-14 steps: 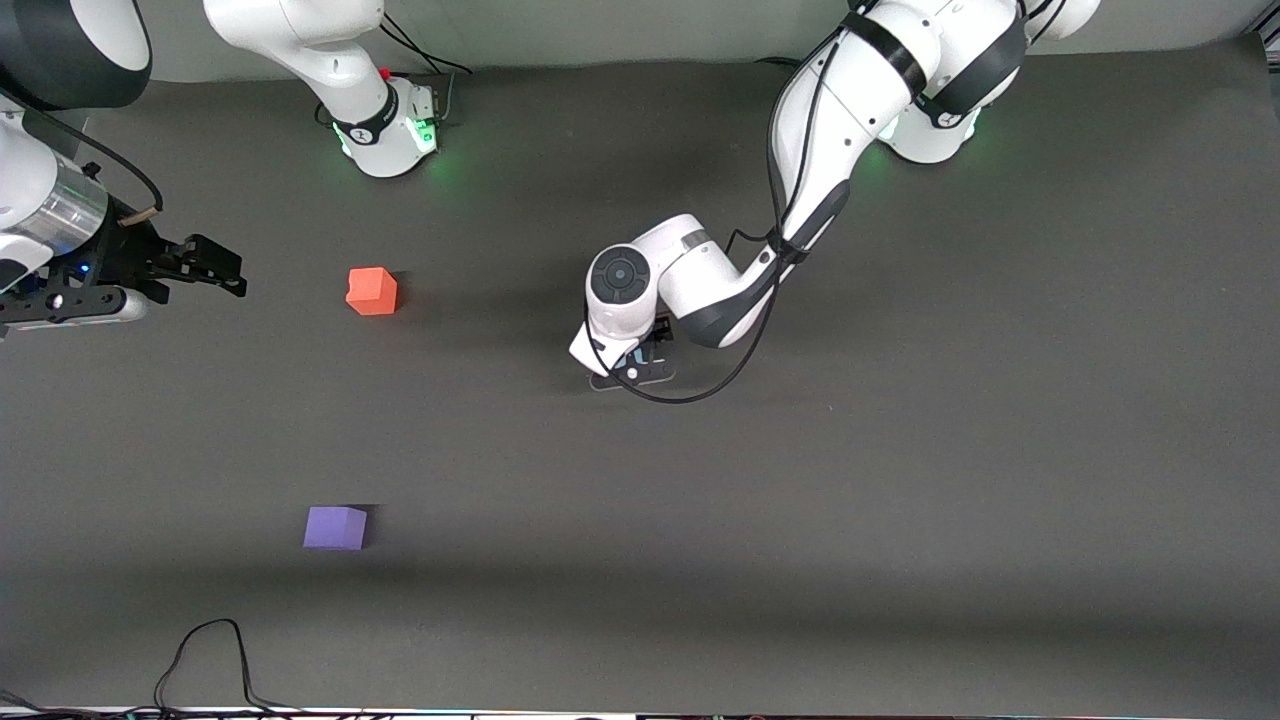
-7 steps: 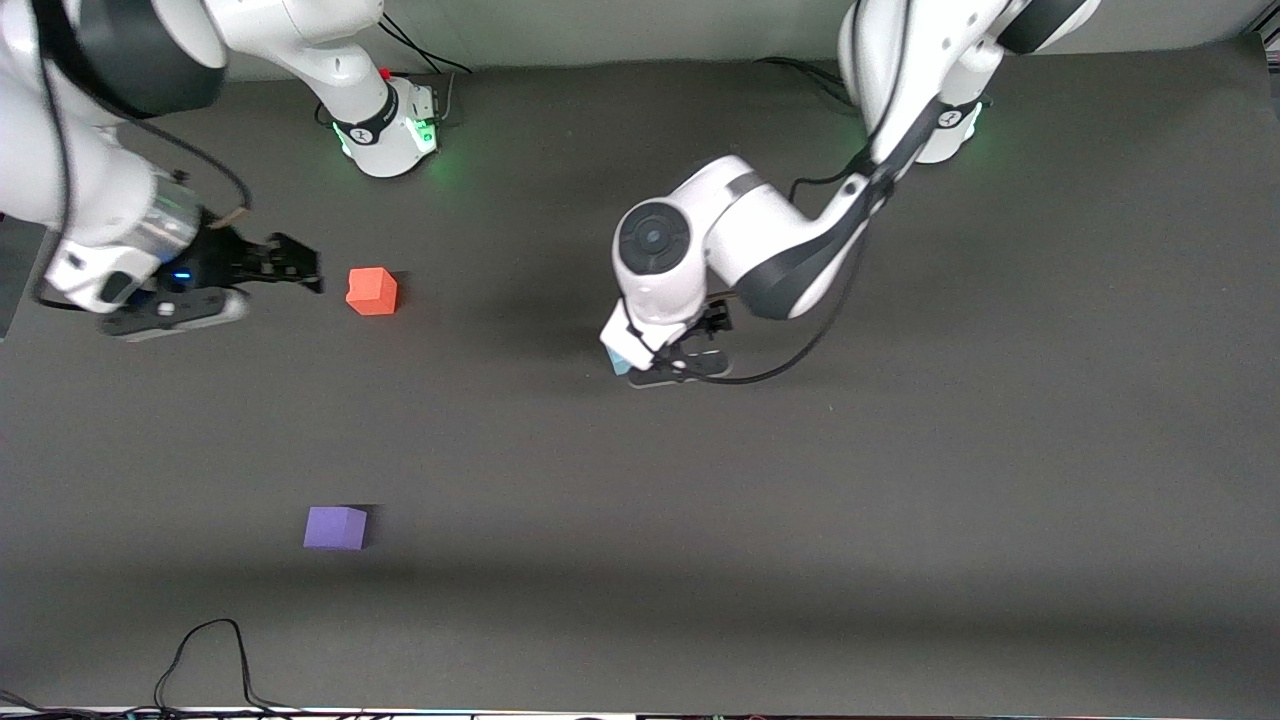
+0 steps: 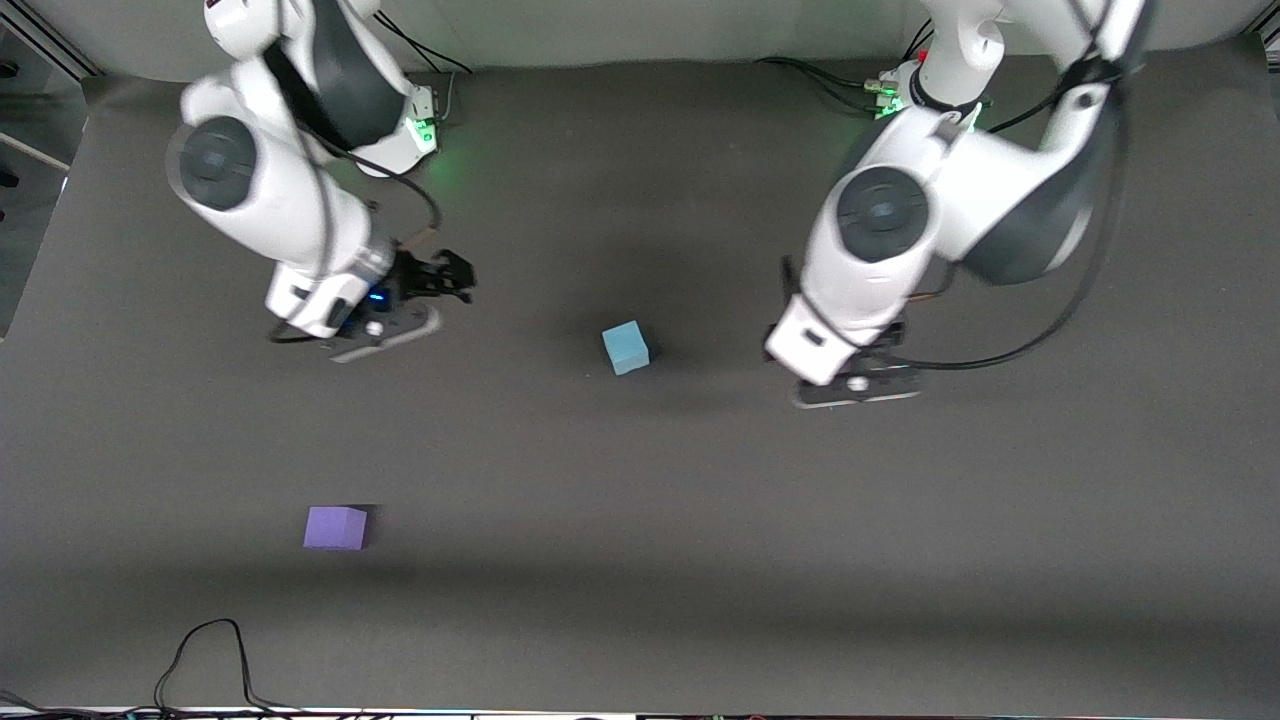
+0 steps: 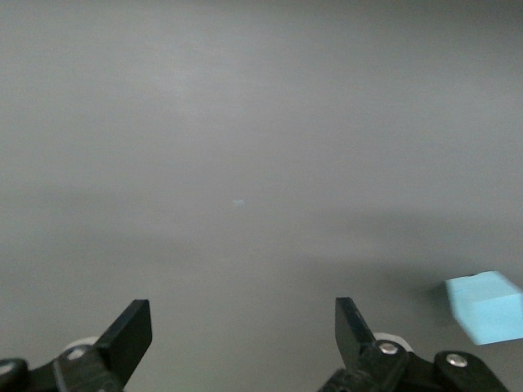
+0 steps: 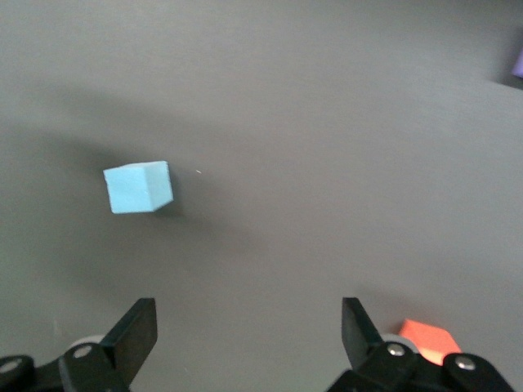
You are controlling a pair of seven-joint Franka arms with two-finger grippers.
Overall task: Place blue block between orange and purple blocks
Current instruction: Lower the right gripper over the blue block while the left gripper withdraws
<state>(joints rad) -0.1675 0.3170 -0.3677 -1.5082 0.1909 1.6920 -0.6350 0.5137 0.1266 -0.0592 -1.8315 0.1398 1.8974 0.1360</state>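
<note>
Logging stock: blue block (image 3: pixel 626 348) loose on bench (image 3: pixel 700 560), mid-bench; purple block (image 3: pixel 335 528) nearer camera; orange block (image 5: pixel 426 339) under right gripper (image 3: pixel 440 283), jaws wide; left gripper (image 4: pixel 243 331) wide, empty; I risk clipping orange when reaching.

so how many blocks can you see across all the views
3. The blue block sits mid-table between the two arms. The purple block lies nearer the front camera, toward the right arm's end. The orange block shows only in the right wrist view, under the right gripper.
</note>
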